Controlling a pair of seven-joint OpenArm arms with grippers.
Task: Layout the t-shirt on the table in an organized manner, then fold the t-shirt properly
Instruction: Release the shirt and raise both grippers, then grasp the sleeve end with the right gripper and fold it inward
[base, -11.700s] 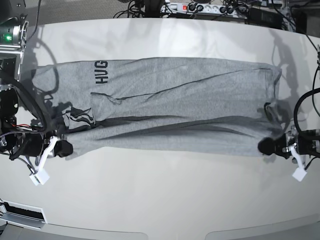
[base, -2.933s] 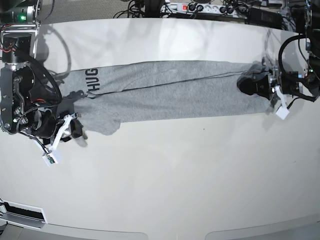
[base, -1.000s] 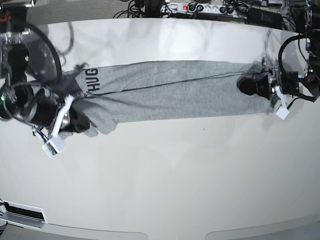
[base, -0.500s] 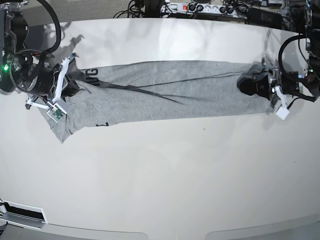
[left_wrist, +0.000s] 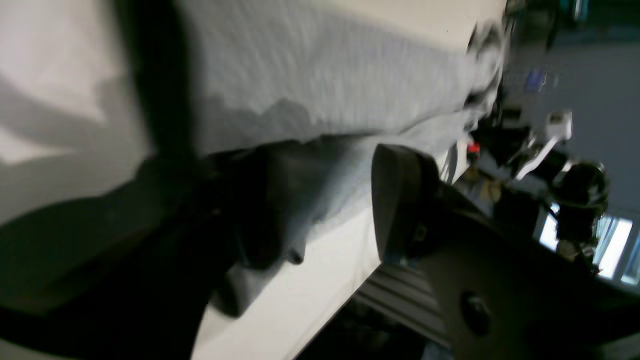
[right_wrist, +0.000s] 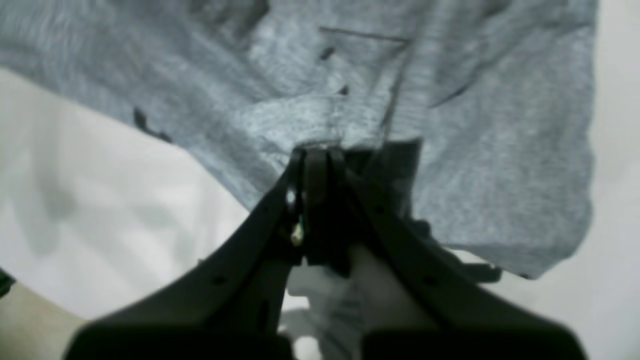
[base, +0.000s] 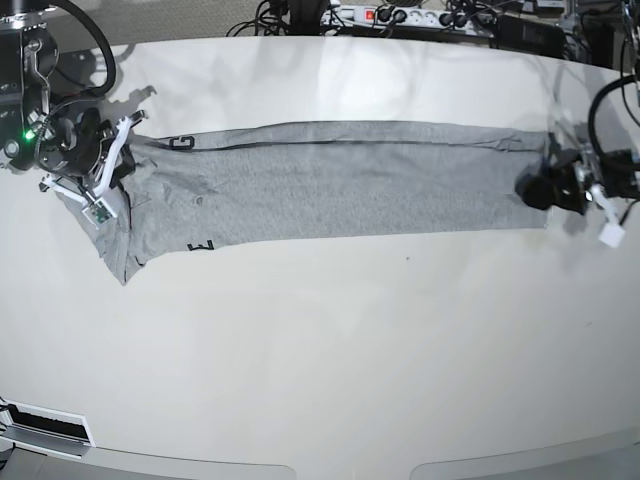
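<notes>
Grey t-shirt (base: 340, 180) stretched long across table (base: 330, 350)

Bright overhead glare on the glossy table (base: 330, 350), soft shadows, both wrist views blurred, edges barrel-distorted.

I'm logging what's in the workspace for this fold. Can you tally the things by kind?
Heather-grey cotton t-shirt with black lettering: 1
Glossy white table: 1
Black robot grippers: 2, left gripper and right gripper
White power strip beyond the table's far edge: 1
Total: 5
</notes>
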